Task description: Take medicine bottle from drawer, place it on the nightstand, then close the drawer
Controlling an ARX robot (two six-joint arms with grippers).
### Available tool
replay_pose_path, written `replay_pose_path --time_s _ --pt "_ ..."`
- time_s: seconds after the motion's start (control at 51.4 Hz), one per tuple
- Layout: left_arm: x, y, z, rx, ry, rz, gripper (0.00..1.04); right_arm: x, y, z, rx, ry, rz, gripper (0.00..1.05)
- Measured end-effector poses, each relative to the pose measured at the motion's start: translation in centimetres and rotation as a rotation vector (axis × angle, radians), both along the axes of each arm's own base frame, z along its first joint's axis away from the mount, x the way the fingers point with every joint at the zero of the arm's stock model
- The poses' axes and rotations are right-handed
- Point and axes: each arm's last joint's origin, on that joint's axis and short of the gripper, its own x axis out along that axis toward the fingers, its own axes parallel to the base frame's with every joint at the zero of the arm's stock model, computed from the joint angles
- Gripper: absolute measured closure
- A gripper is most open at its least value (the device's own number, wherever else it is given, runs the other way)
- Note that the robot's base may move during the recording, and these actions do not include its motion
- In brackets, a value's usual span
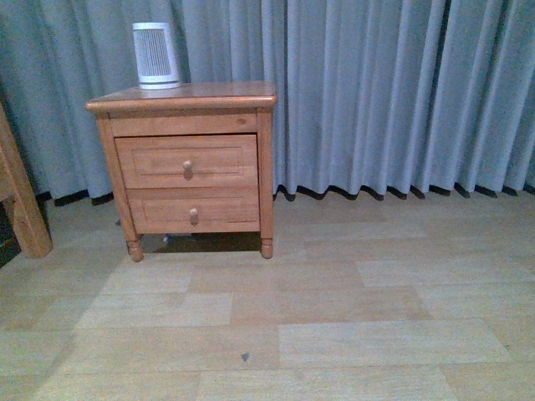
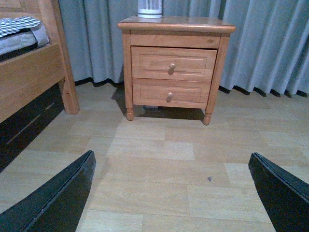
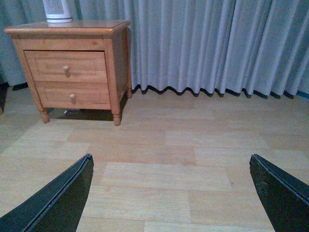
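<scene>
Facing the nightstand (image 1: 180,103) from well back, your left gripper (image 2: 171,162) and right gripper (image 3: 170,162) both hang above the floor (image 1: 334,317). Their black fingers are spread wide and clamp nothing. Neither arm shows in the front view. Bare floor lies between both grippers and the cabinet. The bed frame (image 2: 34,82) stands near its left side, and a pleated grey curtain (image 1: 376,92) hangs behind. The drawer (image 1: 150,163), the upper of two, sits shut, its round knob (image 1: 187,170) central. You cannot see the medicine bottle in any view. The wood is orange-brown, with a glossy rounded-edge top and turned feet. A white ribbed cylinder (image 1: 156,55) stands on the top, toward its back left. The floor is pale planking.
</scene>
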Motion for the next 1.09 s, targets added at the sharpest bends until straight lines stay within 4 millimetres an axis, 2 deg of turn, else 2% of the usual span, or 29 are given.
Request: replay_pose_path --time_s 1.091 --pt "0.0 0.0 0.0 0.0 0.0 0.0 0.06 0.0 0.0 0.0 0.0 0.0 0.0 0.07"
